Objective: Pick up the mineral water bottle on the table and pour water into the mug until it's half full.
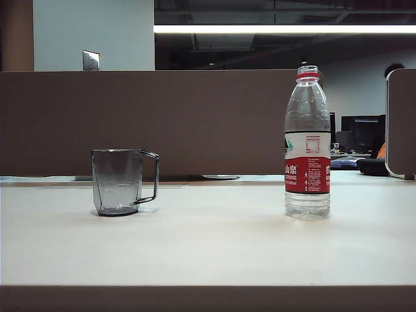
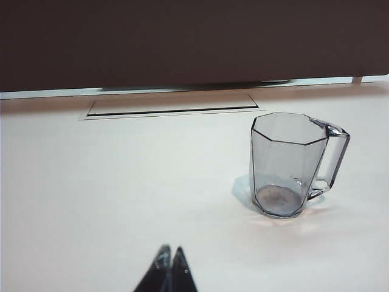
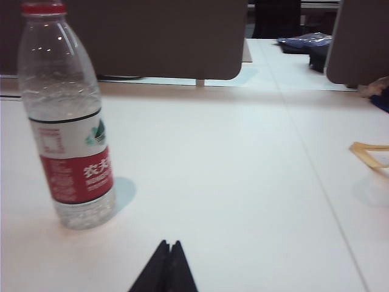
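Observation:
The mineral water bottle stands upright on the right of the white table, with a red neck ring, a white-and-red label and clear water inside. The smoky-grey mug stands upright on the left, handle to the right, and looks empty. Neither arm shows in the exterior view. In the left wrist view, my left gripper is shut with nothing held, well short of the mug. In the right wrist view, my right gripper is shut and empty, apart from the bottle.
A brown partition runs along the back of the table. A cable hatch is set in the tabletop behind the mug. A tan object lies on the table well to the right of the bottle. Dark items sit on a desk behind.

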Controlling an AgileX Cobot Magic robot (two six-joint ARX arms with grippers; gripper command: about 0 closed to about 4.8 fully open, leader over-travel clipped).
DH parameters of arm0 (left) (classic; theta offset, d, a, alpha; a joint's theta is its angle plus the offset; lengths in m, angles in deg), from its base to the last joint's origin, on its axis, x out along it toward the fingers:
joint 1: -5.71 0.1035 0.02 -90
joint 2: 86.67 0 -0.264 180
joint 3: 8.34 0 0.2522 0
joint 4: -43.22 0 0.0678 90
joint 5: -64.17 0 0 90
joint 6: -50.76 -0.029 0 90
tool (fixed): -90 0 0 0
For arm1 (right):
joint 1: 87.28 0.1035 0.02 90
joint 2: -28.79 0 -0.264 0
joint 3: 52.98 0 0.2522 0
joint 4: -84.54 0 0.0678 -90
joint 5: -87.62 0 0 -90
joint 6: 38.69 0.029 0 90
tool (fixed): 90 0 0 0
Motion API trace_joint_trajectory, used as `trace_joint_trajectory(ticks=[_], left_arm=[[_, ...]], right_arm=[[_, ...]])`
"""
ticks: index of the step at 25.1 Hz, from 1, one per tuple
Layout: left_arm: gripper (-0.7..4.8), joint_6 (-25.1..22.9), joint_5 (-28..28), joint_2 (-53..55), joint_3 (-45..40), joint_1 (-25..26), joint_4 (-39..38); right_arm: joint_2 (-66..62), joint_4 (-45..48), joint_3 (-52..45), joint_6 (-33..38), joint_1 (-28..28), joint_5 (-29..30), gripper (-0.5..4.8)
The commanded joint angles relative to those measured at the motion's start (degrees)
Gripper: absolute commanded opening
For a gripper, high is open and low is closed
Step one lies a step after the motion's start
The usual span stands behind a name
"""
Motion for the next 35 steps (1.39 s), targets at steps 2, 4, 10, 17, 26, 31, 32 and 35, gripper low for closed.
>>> trace_joint_trajectory(ticks=[2, 4, 10, 17, 26, 31, 32, 35], left_arm=[[-0.05, 1.3, -0.1, 0.0, 0.2, 0.1, 0.8], [-0.05, 1.2, -0.2, 0.0, 0.4, 0.1, 0.8], [-0.05, 2.8, -0.2, 0.0, 5.3, 0.1, -4.0], [-0.05, 1.9, 4.5, 5.6, 26.0, 0.0, -17.7], [-0.05, 1.2, 13.4, 24.6, 48.5, -1.9, -29.4], [-0.05, 0.7, 16.0, 34.4, 57.5, -5.7, -34.5], [-0.05, 0.2, 15.9, 36.5, 59.2, -8.0, -35.5], [-0.05, -1.2, 15.9, 39.5, 61.9, -12.0, -38.0]], right_arm=[[0.1, 3.9, -0.3, 1.6, 0.1, -1.7, -0.06], [0.1, 4.7, -0.3, 2.9, 0.0, -1.8, -0.06], [0.1, 8.1, 0.6, 11.5, 0.0, -2.2, -0.06], [-0.1, -6.3, 17.4, 17.4, 0.0, -4.2, -0.06], [-8.8, -19.0, 34.0, 7.3, 0.1, -1.9, -0.06], [-23.0, -18.8, 41.6, 7.1, 0.7, 3.0, -0.06], [-28.0, -19.0, 43.8, 7.3, 0.9, 5.0, -0.06], [-35.8, -19.0, 47.7, 7.2, 2.0, 8.3, -0.06]])
